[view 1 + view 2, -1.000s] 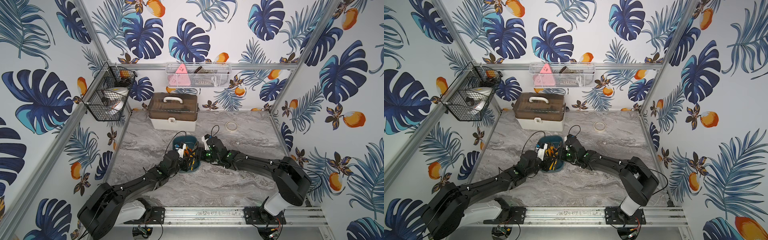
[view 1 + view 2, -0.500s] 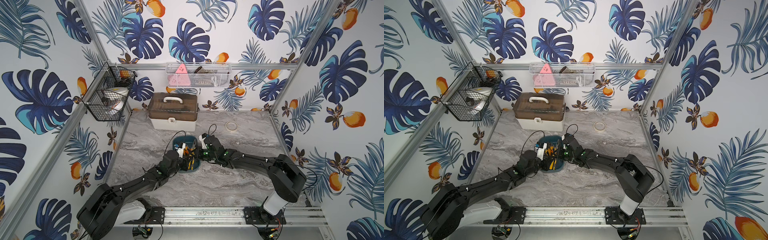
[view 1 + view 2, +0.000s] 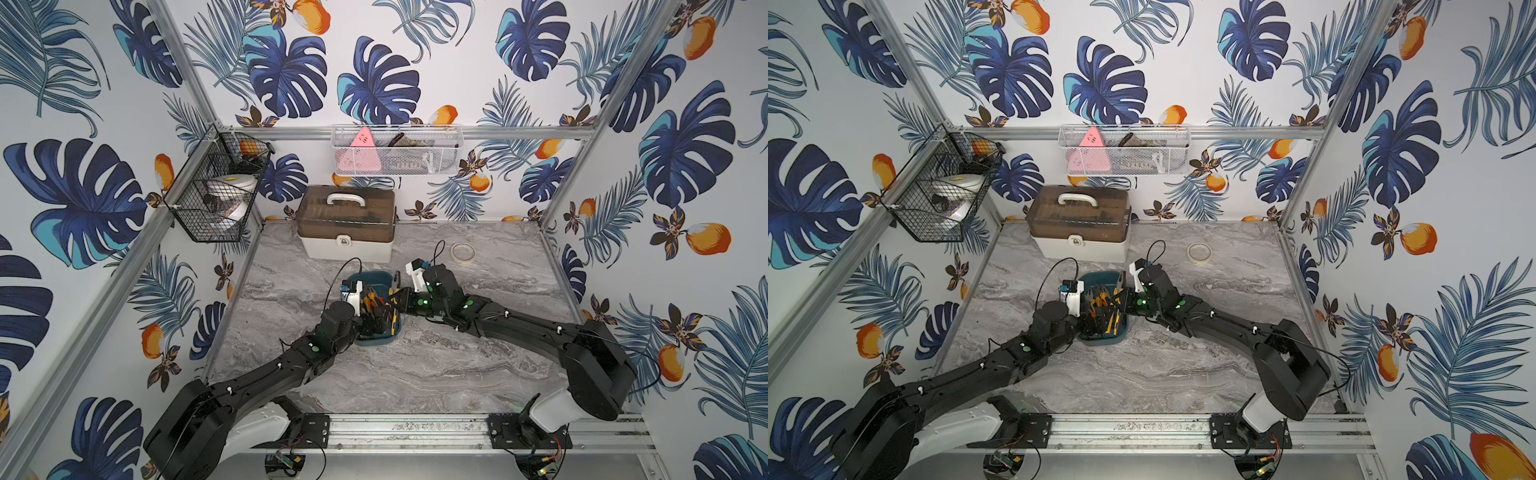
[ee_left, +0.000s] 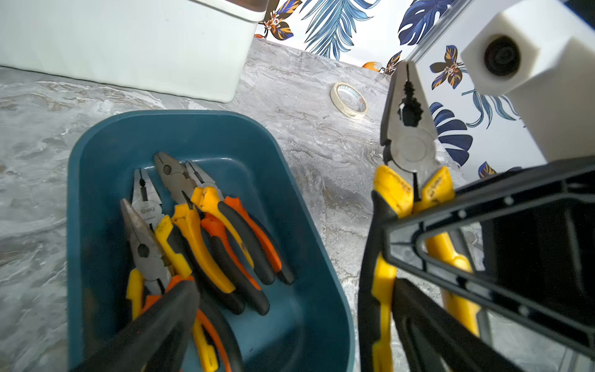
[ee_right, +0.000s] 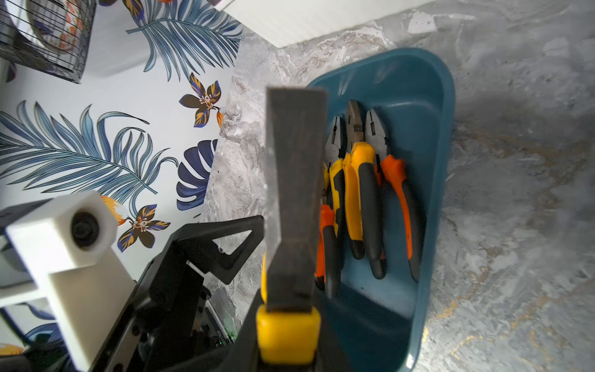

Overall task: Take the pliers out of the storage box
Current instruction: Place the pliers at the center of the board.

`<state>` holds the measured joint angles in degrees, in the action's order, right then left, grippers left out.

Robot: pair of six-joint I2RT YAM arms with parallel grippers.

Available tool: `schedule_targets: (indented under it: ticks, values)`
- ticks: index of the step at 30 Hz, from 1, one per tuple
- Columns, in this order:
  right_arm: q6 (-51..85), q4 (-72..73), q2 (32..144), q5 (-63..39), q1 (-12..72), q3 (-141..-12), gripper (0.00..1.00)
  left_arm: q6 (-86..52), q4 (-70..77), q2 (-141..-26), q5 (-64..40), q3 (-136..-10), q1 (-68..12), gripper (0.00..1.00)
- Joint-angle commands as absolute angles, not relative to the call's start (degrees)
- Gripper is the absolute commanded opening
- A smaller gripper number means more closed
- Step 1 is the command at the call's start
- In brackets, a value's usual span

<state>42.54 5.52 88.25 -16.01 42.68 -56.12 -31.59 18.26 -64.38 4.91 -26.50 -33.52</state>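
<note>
Yellow-and-black handles are what your right hand (image 3: 392, 297) is pressed together on. One pair of pliers (image 4: 410, 141) stands upright in that pinch, grey nose up, lifted clear of the storage box (image 4: 244, 151) at the rim on the right arm's side. Whether it hangs over the rim or just outside it, you cannot tell from these views. Your left hand (image 3: 371, 318) sits low over the box with its fingers (image 4: 161, 325) spread wide and gripping nothing; one finger lies above the handles of the pile, and the lifted pair's handles pass just beside the other. Inside the box, four more pliers (image 4: 206, 244) lie packed side by side and partly overlapping, noses toward the white case (image 3: 347, 232), with yellow-black and orange-black handles mixed together. Around the box the grey marble table (image 3: 457, 365) carries no pliers in either top view, and the tape roll (image 3: 463, 252) lies well apart, near the back. So you are early in the job. One pair of the five is up and out of the pile but not yet set down, and four wait in the box. My reading is that the right hand should carry its pair sideways to open table and lay it flat, while the left hand, already spread above the pile, is placed to take the next pair. The overlapped handles may drag a neighbour along, so watch that lift.
</note>
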Motion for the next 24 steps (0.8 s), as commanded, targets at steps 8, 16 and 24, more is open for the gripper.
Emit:
schedule_targets:
  ticks: [8,16,24]
  values:
    - [27.6,-7.8,87.6,-21.1,25.6,-57.4,0.00,-33.6,9.7,-70.1,15.0,-29.9,-32.9,0.99]
    - [28.4,-3.9,104.5,-29.9,24.0,-63.3,0.00,-33.6,8.8,-68.8,16.4,-29.5,-32.8,0.99]
    - [33.6,10.5,112.7,-35.6,24.0,-63.3,0.00,-32.4,9.5,-68.4,15.1,-29.4,-32.9,0.99]
